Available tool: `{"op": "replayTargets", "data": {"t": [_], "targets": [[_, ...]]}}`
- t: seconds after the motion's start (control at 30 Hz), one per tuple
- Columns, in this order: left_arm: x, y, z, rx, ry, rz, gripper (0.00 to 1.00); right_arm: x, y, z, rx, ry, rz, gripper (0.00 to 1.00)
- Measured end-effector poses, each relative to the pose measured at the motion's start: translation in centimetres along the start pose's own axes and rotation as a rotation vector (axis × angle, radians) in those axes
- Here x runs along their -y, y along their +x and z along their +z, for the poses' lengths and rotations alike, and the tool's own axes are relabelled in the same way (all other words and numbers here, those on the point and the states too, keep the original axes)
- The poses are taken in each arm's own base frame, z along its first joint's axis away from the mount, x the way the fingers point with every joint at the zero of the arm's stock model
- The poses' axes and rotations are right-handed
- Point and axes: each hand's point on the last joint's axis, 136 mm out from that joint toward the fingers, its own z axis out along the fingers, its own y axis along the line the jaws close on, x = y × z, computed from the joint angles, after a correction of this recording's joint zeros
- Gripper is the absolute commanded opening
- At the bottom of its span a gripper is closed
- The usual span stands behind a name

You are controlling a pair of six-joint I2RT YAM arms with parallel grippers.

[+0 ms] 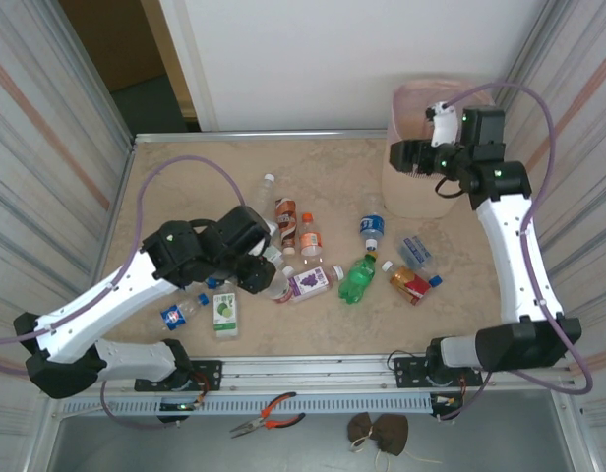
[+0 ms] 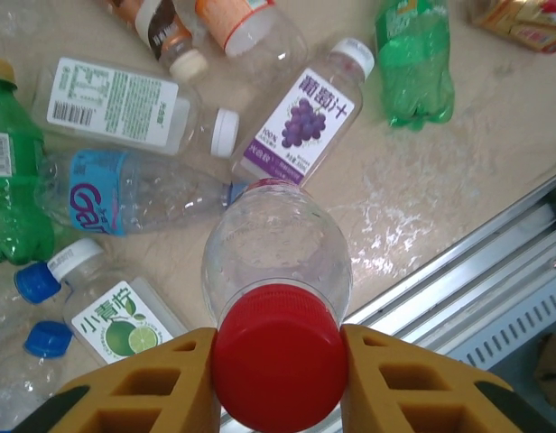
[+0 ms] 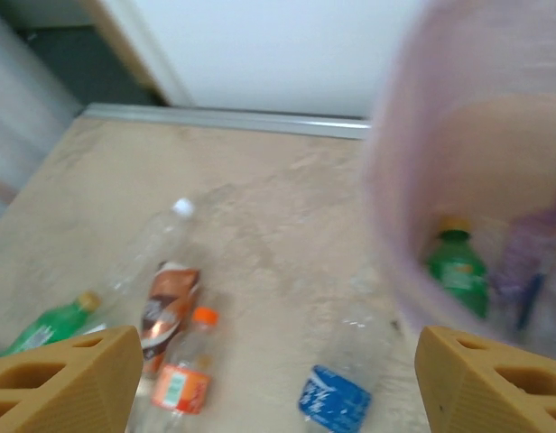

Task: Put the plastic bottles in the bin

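Bin [image 1: 413,197] stands far right on table [image 1: 185,187]. Bottles [image 1: 313,282] scattered mid-table, left of bin and nearer. Another bottle [image 3: 457,271] inside bin. Left gripper [image 2: 278,370] at scatter's left end, clamped on held bottle [image 2: 276,253]. Pliers [image 1: 269,413] nearer than table's near edge.

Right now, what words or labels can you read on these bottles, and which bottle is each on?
"葡萄汁": grape-label bottle.
"小青柠": lime-label bottle.
"Ga", the rest curved away: blue-label bottle.
Barcode-label bottle: print too small to read.
Red-capped bottle in the left gripper: no label seen.
Labels in the top and right wrist views: too small or blurred.
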Motion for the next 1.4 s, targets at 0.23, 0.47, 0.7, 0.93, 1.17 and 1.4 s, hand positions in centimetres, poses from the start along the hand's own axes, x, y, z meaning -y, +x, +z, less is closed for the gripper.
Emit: {"op": "replayTargets", "data": {"t": [0.23,0.47,0.7,0.93,1.17,1.4], "targets": [[-1.0,-3.9,-0.5,0.107,0.103,-0.007,0.32,-8.7,3.2,-0.8,-0.017,-0.28,-0.229,0.84],[0.4,-8.0,-1.9,0.251,0.234,0.112,0.3,-14.8,8.2,-1.0,-0.091,-0.499,-0.43,0.86],[2.2,-9.9,-2.8,0.335,0.35,0.252,0.29,-19.3,13.2,-2.1,-0.143,-0.662,-0.664,0.93],[4.7,-10.4,-4.6,0.402,0.479,0.378,0.29,-20.2,14.2,-2.2,-0.145,-0.668,-0.764,0.86],[5.3,-10.4,-5.3,0.425,0.51,0.44,0.29,-20.1,15.2,-2.2,-0.18,-0.644,-0.801,0.74],[5.6,-10.5,-5.7,0.441,0.518,0.47,0.3,-19.9,15.1,-2.4,-0.182,-0.628,-0.806,0.64]]}}
